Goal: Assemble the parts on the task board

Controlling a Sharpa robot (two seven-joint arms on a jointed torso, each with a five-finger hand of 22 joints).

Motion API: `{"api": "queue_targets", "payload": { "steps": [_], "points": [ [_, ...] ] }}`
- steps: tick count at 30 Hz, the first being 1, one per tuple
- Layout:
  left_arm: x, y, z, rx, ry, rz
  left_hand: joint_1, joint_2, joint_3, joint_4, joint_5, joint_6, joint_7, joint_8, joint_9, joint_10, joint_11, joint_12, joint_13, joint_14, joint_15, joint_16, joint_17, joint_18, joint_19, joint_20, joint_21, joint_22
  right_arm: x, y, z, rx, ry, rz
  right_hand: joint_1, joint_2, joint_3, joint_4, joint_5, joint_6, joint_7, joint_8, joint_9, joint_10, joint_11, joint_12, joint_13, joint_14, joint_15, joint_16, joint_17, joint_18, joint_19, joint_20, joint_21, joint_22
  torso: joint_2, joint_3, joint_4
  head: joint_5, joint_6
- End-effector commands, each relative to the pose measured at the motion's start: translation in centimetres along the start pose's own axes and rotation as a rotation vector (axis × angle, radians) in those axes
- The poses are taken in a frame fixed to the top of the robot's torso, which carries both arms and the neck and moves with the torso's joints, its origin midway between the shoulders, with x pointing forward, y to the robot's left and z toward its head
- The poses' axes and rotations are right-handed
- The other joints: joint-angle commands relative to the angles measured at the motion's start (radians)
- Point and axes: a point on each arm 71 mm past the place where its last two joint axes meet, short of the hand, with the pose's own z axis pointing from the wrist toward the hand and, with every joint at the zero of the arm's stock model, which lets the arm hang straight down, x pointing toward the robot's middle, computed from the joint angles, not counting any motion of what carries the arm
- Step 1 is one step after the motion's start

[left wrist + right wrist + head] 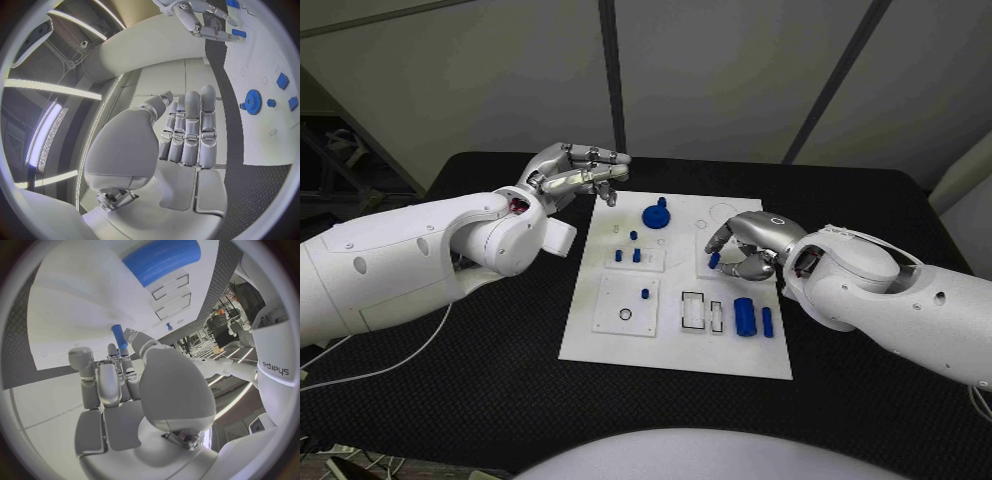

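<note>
Right hand: the right hand (740,245) hovers low over the right part of the task board (678,352), fingers curled down, pinching a small blue peg (714,261).
Left hand: the left hand (574,172) is raised off the board's far left corner, fingers bent inward side by side, holding nothing.
Right wrist view: the blue peg (118,335) stands upright between the fingertips, close above the white board; a blue cylinder (161,259) lies beyond.
Left wrist view: the left hand's fingers (190,127) lie straight together, beside the board's edge; the blue gear (253,102) sits on the board.
Board: the gear (656,214) stands near the far edge; two blue cylinders (746,316) lie at the near right.
</note>
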Motion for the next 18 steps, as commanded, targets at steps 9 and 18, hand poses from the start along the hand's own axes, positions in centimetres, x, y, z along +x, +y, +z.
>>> {"api": "queue_targets", "payload": {
  "steps": [9,18],
  "points": [
    [0.12,-0.09,0.04,0.003,0.012,-0.006,-0.003,0.009,-0.008,0.000,-0.004,-0.009,-0.001,-0.002,-0.002,-0.006,-0.001,0.003,0.002,-0.002,0.004,-0.001,-0.001,-0.010,-0.003,0.006,-0.004,-0.001,0.08,0.03,0.26,0.012,0.016,-0.034,0.007,0.015,0.023,0.010,-0.005,0.051,0.002,0.015,0.004,0.079,-0.011,0.041,0.000,0.026,-0.012,0.006,0.005,0.002,0.040,-0.010,0.027,0.036,0.000,0.0005,-0.0008,0.000,-0.002],
    [0.10,-0.09,0.03,0.003,0.012,-0.006,-0.002,0.010,-0.009,0.000,-0.004,-0.010,0.000,-0.001,-0.002,-0.007,-0.001,0.005,0.002,-0.003,0.004,0.000,-0.001,-0.010,-0.003,0.006,-0.005,-0.002,-0.02,0.15,0.39,0.013,-0.003,-0.030,0.011,0.045,0.045,0.026,-0.068,0.108,-0.018,0.032,0.013,0.190,-0.042,0.079,0.018,0.032,-0.037,0.012,0.014,-0.005,0.068,-0.030,0.050,0.071,0.000,0.0007,-0.0008,0.001,-0.004]
  ]
}}
